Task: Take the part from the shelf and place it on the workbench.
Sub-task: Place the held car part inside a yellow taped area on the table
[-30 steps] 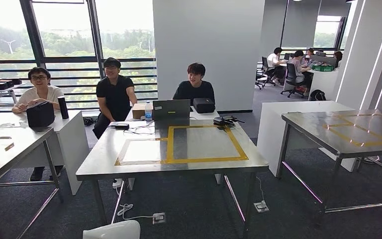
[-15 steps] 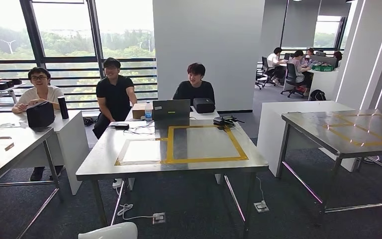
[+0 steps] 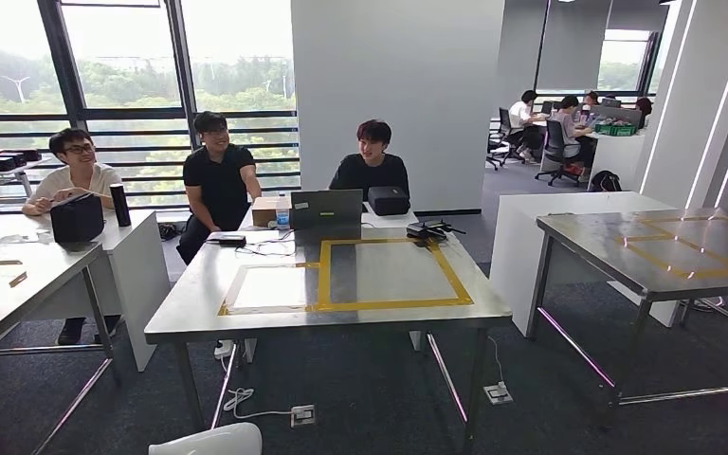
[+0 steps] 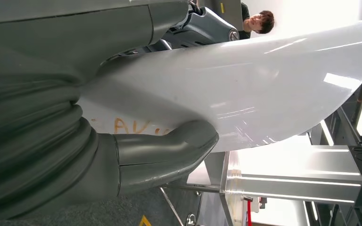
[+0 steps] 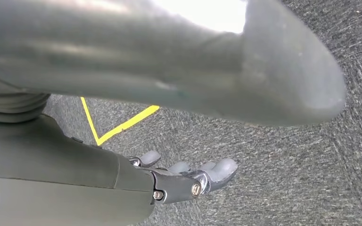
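I carry the white part (image 4: pixel 245 80) in my left robot hand (image 4: pixel 136 141), low at 7 o'clock. My right robot hand (image 5: pixel 188 179) hangs open. Next I walk to the table (image 3: pixel 332 313) at 12 o'clock.

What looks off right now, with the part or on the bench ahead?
Nothing looks damaged or spilled. The left hand holds the white part, thumb pressed on its glossy face. The workbench ahead has its yellow-taped square bare; a laptop and cables sit at the far edge. The right hand hangs over carpet, holding nothing.
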Motion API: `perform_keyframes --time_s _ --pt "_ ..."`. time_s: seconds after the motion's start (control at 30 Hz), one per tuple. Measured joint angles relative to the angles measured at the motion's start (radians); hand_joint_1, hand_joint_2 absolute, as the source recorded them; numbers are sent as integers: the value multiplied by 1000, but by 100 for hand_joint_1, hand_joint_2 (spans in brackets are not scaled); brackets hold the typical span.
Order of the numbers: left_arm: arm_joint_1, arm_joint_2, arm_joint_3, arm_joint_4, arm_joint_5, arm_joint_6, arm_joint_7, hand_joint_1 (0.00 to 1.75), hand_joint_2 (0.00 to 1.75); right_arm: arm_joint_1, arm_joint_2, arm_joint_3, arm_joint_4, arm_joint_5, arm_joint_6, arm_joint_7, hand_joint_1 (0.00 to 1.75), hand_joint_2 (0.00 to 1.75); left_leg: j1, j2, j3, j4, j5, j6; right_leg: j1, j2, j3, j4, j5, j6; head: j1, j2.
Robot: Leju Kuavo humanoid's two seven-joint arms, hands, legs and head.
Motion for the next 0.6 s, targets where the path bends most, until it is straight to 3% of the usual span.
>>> perform_keyframes --time_s 0.6 --pt "-39 0 16 11 10 22 -10 175 175 -6 1 0 0 5 12 -22 0 0 0 0 0 0 0 0 0 0 0 0 0 0 0 0"
